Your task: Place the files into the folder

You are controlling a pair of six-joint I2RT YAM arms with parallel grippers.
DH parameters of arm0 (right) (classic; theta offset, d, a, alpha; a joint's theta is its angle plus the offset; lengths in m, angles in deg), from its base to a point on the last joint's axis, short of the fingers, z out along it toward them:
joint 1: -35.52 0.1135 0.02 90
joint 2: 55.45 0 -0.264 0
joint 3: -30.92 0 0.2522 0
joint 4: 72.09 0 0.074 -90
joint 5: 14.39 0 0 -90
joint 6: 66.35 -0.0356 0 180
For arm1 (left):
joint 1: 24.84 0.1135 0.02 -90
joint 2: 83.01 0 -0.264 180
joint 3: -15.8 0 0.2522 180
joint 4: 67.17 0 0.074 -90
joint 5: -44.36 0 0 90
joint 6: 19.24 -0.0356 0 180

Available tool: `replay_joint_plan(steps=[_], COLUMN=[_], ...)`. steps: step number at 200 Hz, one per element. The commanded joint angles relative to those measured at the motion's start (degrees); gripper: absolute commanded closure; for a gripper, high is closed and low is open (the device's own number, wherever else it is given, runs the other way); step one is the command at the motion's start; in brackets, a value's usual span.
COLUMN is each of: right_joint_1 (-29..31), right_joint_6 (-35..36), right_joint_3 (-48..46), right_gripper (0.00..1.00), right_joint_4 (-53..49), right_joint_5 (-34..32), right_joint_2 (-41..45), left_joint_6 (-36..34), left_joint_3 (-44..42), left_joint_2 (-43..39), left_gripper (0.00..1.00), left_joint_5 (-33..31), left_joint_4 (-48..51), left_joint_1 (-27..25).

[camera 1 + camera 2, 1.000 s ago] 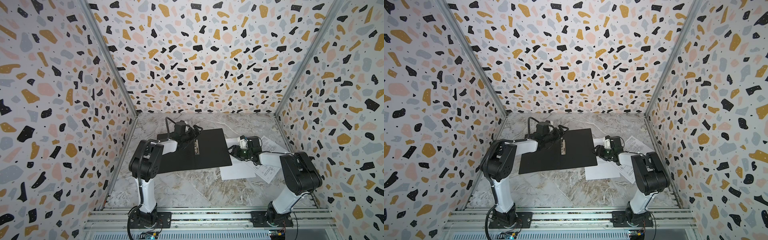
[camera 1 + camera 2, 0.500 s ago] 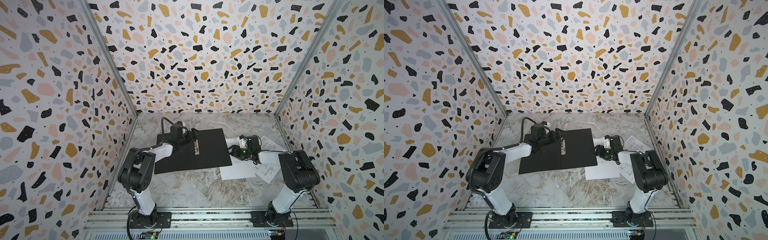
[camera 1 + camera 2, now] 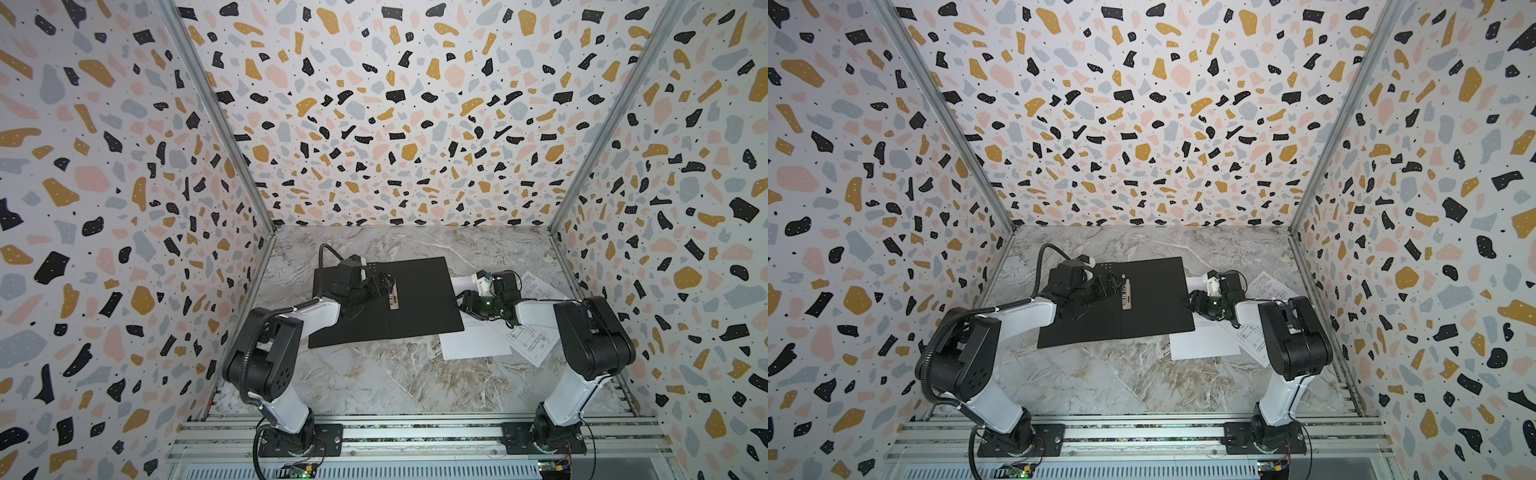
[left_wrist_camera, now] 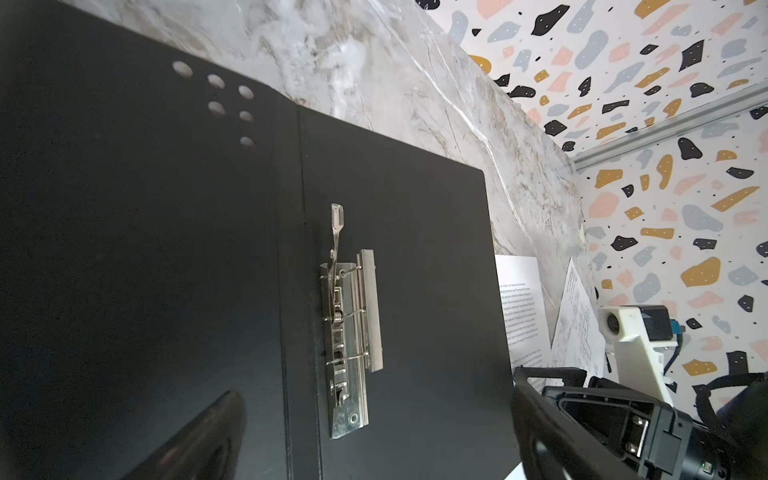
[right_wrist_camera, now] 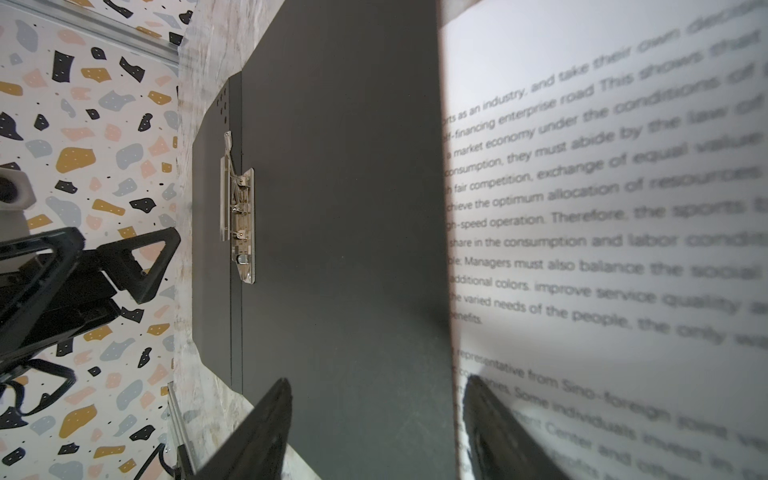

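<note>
- A thin, flat folder lies opened out with its black inside facing up, just below the middle of the frame in both top views. It rests on a grey marble-patterned tabletop.
- A silver metal clip is fixed beside the folder's centre fold, on the right-hand leaf.
- The black left gripper reaches from the lower left of the frame and sits over the folder, beside the clip. Its jaws are spread wide with nothing between them. In the left wrist view the clip lies between its two fingers. Whether they touch the folder cannot be told.
- The black right gripper is at the folder's right edge, centre right of the frame. Its jaws are partly apart.
- In the right wrist view one of its fingers is over the black folder and the other is over paper. Nothing is seen gripped.
- A white paper sheet of printed paragraphs, the text sheet, lies right of the folder. Its left part is tucked under the folder's right edge.
- A white paper sheet of line drawings, the drawing sheet, lies further right at an angle. It overlaps the text sheet and is partly hidden by the right arm.
- Speckled terrazzo-print walls enclose the table on three sides.
</note>
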State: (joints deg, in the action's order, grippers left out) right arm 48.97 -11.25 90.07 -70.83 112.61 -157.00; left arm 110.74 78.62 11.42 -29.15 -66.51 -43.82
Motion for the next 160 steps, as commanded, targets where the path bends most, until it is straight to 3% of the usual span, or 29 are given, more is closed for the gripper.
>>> replay_joint_plan(steps=[1, 160], right_joint_1=[0.25, 6.21], right_joint_6=[-0.62, -5.53], right_joint_3=[0.44, -1.18], right_gripper=[0.34, 0.35], right_joint_4=[0.45, 4.13], right_joint_5=[1.74, 2.12], right_joint_2=[0.25, 1.29], left_joint_6=[-2.48, -4.14], left_joint_3=[-1.35, -8.25], left_joint_2=[-2.39, -12.94], left_gripper=[0.0, 0.0], left_joint_5=[-2.28, -5.54], left_joint_4=[0.3, 0.86], left_joint_1=[-0.05, -0.04])
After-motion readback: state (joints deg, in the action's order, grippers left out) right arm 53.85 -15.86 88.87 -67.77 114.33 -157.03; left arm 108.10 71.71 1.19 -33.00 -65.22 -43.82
